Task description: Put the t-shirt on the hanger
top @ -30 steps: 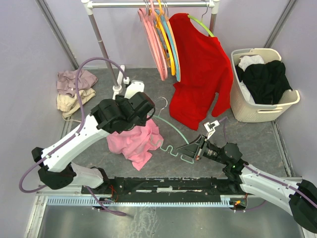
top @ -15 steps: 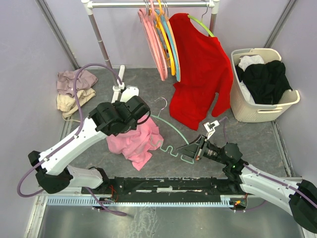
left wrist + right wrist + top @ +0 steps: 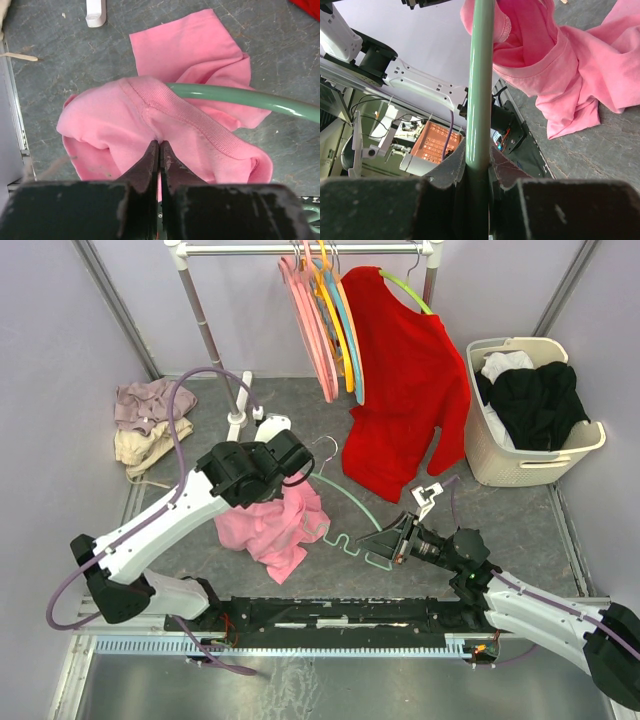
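The pink t-shirt (image 3: 268,532) lies crumpled on the grey floor, left of centre. My left gripper (image 3: 159,143) is shut on a fold of it just below the ribbed collar (image 3: 200,125); in the top view the wrist hides those fingers. The pale mint hanger (image 3: 351,503) runs from its hook by the left wrist down to my right gripper (image 3: 388,540). One arm of the hanger (image 3: 250,98) passes into the collar opening. In the right wrist view my right gripper (image 3: 480,150) is shut on the hanger (image 3: 482,75), with the t-shirt (image 3: 570,65) bunched at its far end.
A clothes rail at the back carries pink hangers (image 3: 312,325) and a red shirt (image 3: 405,380) on a lime hanger. A beige laundry basket (image 3: 520,465) stands at the right. A pile of pale clothes (image 3: 148,425) lies at the left. The rail's white foot (image 3: 240,422) is behind the left arm.
My left gripper has closed on the t-shirt's fabric near the collar, and its wrist has shifted slightly down. The right arm and the hanger have stayed put.
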You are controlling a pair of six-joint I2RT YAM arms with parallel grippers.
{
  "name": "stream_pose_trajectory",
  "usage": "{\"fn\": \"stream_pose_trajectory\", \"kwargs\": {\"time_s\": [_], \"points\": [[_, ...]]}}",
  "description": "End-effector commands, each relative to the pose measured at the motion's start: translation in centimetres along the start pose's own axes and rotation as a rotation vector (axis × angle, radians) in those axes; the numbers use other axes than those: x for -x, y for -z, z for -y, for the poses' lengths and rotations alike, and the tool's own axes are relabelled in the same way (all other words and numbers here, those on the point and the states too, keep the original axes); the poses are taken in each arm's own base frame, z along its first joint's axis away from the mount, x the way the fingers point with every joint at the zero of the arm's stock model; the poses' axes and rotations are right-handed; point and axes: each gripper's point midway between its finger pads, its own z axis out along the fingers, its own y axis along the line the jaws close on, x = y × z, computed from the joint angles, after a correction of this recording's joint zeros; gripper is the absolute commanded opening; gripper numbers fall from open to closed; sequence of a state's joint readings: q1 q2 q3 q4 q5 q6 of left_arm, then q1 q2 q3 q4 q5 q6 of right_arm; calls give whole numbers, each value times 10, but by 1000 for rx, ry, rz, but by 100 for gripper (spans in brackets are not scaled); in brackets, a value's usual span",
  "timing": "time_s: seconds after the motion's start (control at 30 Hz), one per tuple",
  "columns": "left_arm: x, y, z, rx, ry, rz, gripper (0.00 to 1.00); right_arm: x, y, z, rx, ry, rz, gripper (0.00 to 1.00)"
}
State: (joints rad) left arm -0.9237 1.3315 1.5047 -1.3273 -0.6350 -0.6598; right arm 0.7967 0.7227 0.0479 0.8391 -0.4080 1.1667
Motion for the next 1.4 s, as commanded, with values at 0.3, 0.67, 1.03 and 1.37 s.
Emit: {"fn": "stream_pose_trajectory", "kwargs": {"time_s": [0.3, 0.67, 1.03, 1.37], "points": [[112, 67, 26, -169, 17, 184, 3, 21, 9, -85, 248, 117, 19, 2], [144, 100, 63, -404, 54, 251, 3, 16, 51, -98, -8, 385, -160, 2], [151, 122, 68, -497, 73, 279, 3, 9, 74, -78, -259, 398, -356, 2], [136, 121, 89, -541, 20, 237, 3, 15, 26, -90, -80, 304, -282, 2]]}}
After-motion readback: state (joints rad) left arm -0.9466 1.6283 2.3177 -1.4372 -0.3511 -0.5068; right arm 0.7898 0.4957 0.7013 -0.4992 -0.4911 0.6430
